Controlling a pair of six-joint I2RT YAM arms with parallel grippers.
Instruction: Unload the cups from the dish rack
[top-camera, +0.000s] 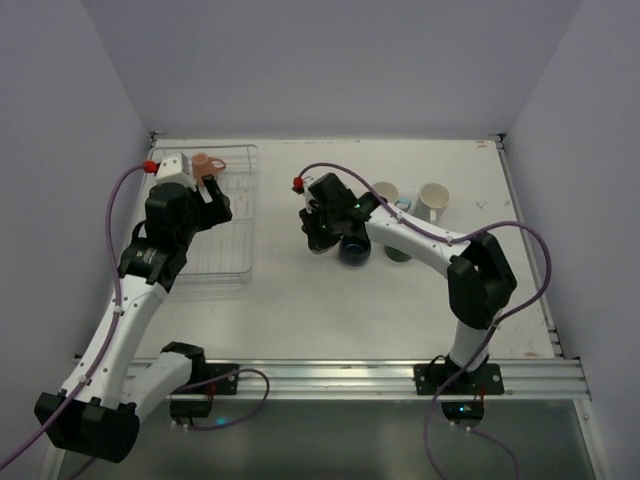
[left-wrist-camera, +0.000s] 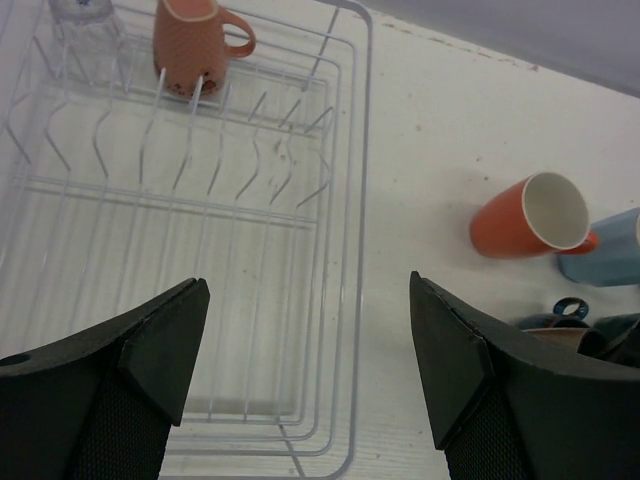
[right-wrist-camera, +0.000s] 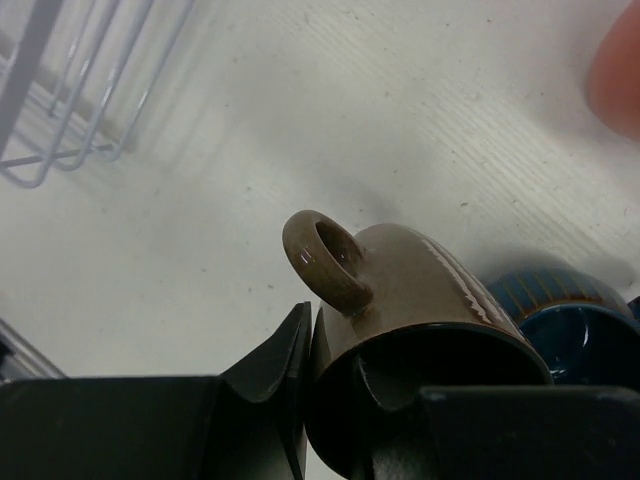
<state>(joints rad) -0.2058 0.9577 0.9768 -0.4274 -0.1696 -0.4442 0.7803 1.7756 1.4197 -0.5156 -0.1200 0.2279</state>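
**Top external.** Left gripper (top-camera: 212, 192): spread, empty, over the dish rack (top-camera: 235, 255). The salmon pink mug (top-camera: 207, 163) sits just beyond its fingers. Right gripper (top-camera: 322, 232): off the rack, with the navy cup (top-camera: 354, 250) beside it.

**Left wrist.** The salmon pink mug and the clear glass (left-wrist-camera: 85, 15) stand far ahead of the fingers (left-wrist-camera: 150, 350) in the rack's end row (the glass is not made out from above). The orange mug (left-wrist-camera: 528, 215) lies outside the right finger.

**Right wrist.** Shown only here: the fingers are clamped on the dark brown mug (right-wrist-camera: 430, 290), one inside the rim. Whether the mug touches the table (right-wrist-camera: 200, 200) cannot be told.

**Step, as judged.** The dark brown mug is being set down. Next, the left gripper should advance and close on the salmon pink mug.
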